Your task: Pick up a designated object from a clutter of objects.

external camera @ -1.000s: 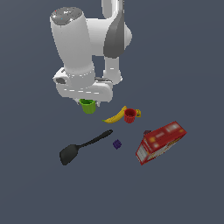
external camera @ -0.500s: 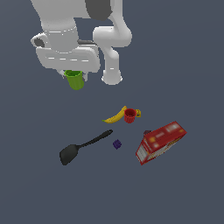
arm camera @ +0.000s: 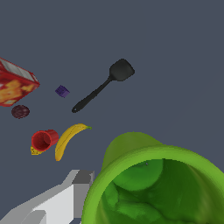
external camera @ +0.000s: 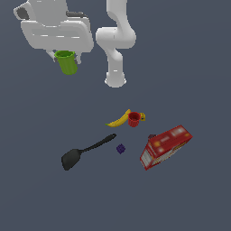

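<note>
My gripper [external camera: 66,57] clamped on green cup [external camera: 66,62], cup upright, held high above surface [external camera: 189,194], well apart from banana [external camera: 119,120], red mug [external camera: 133,119], spatula [external camera: 85,151] below.

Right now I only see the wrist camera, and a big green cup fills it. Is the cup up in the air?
Observer: Yes. The green cup hangs in the gripper, high above the floor and the other things.
Operator: I see just a corner of the red box. Is it all there?
Observer: Yes, the whole red box lies on the floor, at the exterior view's right of the purple block.
</note>
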`<state>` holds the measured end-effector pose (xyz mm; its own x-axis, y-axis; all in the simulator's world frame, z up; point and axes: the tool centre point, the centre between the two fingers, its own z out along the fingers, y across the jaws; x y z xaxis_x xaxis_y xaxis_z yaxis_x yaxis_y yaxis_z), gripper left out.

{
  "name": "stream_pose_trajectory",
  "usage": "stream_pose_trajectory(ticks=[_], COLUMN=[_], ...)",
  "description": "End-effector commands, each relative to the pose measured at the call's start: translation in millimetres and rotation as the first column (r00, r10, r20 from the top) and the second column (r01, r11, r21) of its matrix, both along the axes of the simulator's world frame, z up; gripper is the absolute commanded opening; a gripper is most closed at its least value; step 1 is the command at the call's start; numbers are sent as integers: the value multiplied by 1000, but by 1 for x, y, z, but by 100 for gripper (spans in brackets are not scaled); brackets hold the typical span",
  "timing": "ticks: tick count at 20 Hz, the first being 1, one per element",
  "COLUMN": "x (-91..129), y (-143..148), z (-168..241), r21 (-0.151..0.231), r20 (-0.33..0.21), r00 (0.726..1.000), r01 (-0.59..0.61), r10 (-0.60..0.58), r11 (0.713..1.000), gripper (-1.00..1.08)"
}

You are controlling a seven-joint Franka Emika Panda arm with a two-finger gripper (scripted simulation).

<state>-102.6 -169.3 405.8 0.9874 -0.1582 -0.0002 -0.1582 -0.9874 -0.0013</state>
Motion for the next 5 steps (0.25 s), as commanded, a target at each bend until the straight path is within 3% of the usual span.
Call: stream_pose_trajectory(ticks=[1, 5], x=[-4, -6], y=[-4, -6], z=[8, 12], r21=[0, 0], r20=[0, 0], r00=[1000, 1000], r01=[-1, -1], r10=[1, 1], r11=[1000, 1000], gripper=[-100, -100])
